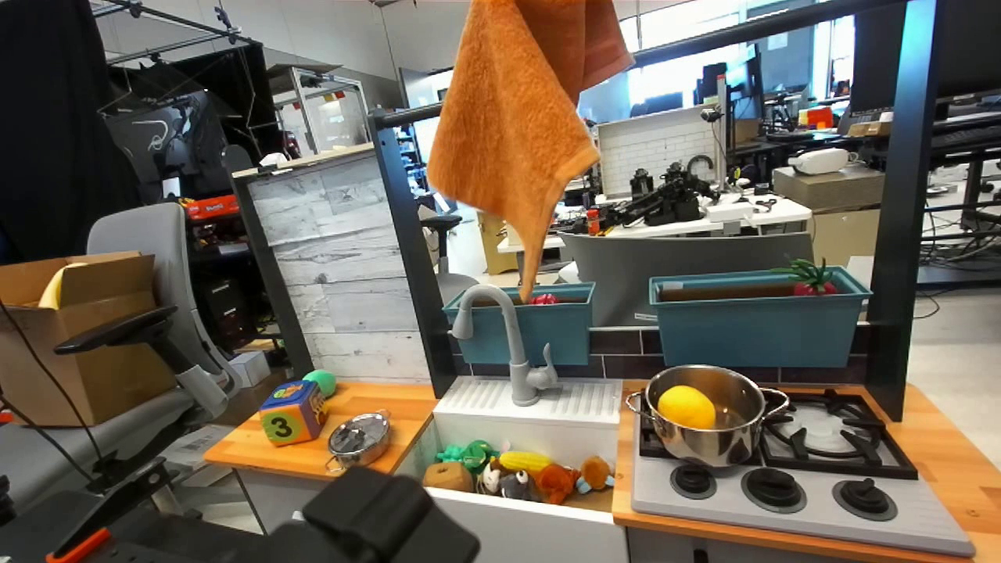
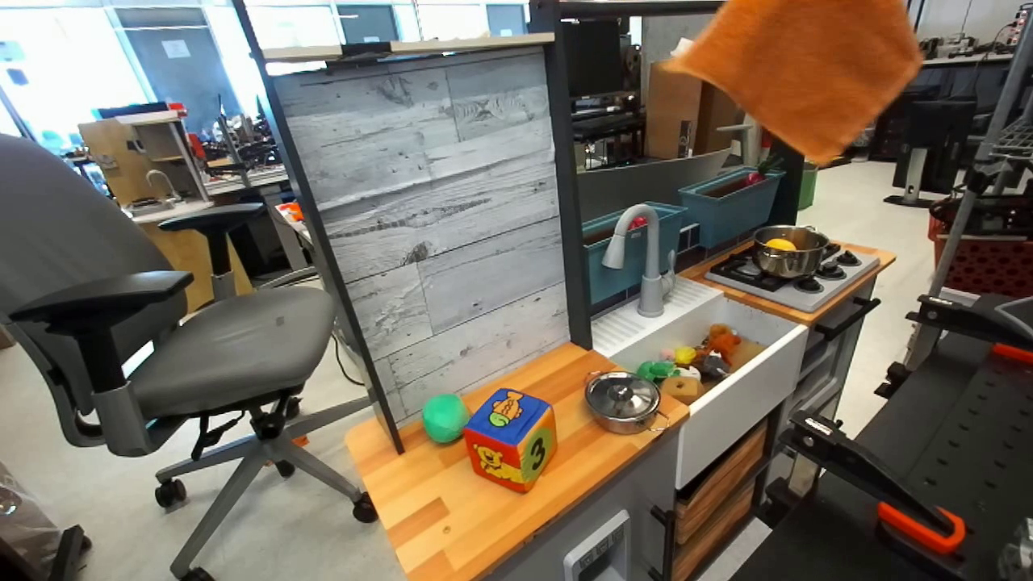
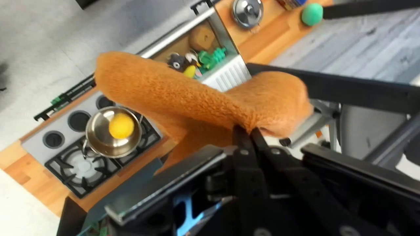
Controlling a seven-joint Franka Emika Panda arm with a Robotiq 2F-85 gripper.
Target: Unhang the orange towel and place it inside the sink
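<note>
Wrist view: closest is the end effector [image 3: 248,130], its fingertips nearly together with a narrow bunch of the orange towel [image 3: 170,88] nipped between them; so small a pinch, I judge, lets the rest drape freely. The arm lies outside both exterior views, but the wrist camera looks steeply down on the scene, so the end effector is probably high up and aimed downward. Beyond the fingertips the towel folds over loosely, and in an exterior view it tapers to a low point. There it crosses in front of the dark rail [image 1: 751,30]; whether any part hooks behind, I cannot tell. Farther down stand the gray faucet [image 1: 514,336] and the sink [image 2: 742,403], which holds toys [image 1: 555,482]. The towel is not inside yet; it likely must clear the faucet and settle over those toys.
</note>
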